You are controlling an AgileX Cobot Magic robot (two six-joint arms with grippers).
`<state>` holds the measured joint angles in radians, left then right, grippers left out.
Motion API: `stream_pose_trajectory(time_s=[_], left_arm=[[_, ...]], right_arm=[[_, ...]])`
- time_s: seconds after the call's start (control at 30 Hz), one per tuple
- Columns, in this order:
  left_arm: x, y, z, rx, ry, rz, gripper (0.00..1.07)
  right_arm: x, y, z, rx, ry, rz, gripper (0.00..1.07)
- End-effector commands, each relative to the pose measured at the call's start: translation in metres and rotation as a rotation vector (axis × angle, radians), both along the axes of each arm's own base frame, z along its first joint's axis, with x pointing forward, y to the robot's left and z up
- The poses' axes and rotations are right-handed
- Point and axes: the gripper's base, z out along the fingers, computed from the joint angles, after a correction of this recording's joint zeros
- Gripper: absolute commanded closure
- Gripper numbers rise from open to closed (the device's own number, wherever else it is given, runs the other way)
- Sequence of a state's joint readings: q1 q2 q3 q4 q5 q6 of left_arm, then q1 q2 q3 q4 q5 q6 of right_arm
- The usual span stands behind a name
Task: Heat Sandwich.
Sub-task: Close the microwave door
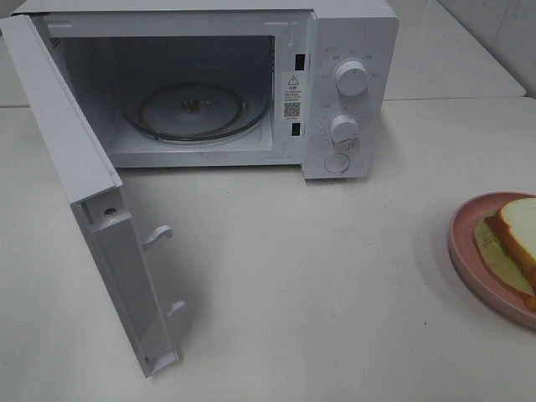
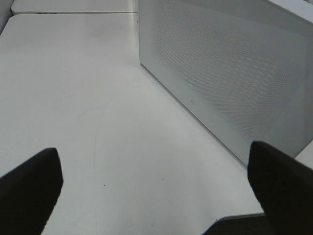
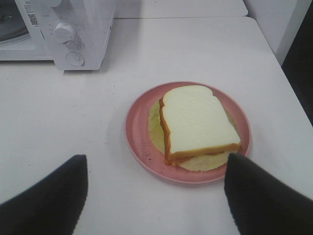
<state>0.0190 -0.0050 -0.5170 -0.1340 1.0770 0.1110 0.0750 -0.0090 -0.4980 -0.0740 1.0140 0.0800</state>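
Both black pincers stand spread and empty: the right gripper [image 3: 155,196] hovers just short of the thick white-bread sandwich [image 3: 198,122] on its round pink plate [image 3: 137,132], the left gripper [image 2: 154,191] beside the open white microwave [image 2: 230,73].

A plain white desk [image 1: 276,276] fills the room in front of me, lit evenly with soft shadows. A seam [image 1: 452,99] separates it from a second white desk [image 1: 444,59] behind. A pale tiled wall [image 1: 502,33] rises at the far right corner.
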Motion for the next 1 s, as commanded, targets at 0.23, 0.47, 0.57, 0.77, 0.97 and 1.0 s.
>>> stream_pose_trajectory(time_s=[0.23,0.47,0.57,0.77,0.97,1.0], left_arm=[[-0.0006,-0.0006,0.0002,-0.011,-0.01,0.003,0.1],[-0.0006,-0.0006,0.0002,-0.011,-0.01,0.003,0.1],[-0.0006,-0.0006,0.0002,-0.011,-0.01,0.003,0.1],[-0.0006,-0.0006,0.0002,-0.011,-0.01,0.003,0.1],[-0.0006,-0.0014,0.0003,-0.02,-0.011,-0.002,0.1],[-0.0006,-0.0014,0.0003,-0.02,-0.011,-0.002,0.1]], right_arm=[[-0.0025,0.0002,0.0005,-0.002,-0.037,0.001,0.32],[-0.0025,0.0002,0.0005,-0.002,-0.037,0.001,0.32],[-0.0025,0.0002,0.0005,-0.002,-0.037,0.001,0.32],[-0.0025,0.0002,0.0005,-0.002,-0.037,0.001,0.32],[-0.0025,0.0002,0.0005,-0.002,-0.037,0.001,0.32],[-0.0025,0.0002,0.0005,-0.002,-0.037,0.001,0.32]])
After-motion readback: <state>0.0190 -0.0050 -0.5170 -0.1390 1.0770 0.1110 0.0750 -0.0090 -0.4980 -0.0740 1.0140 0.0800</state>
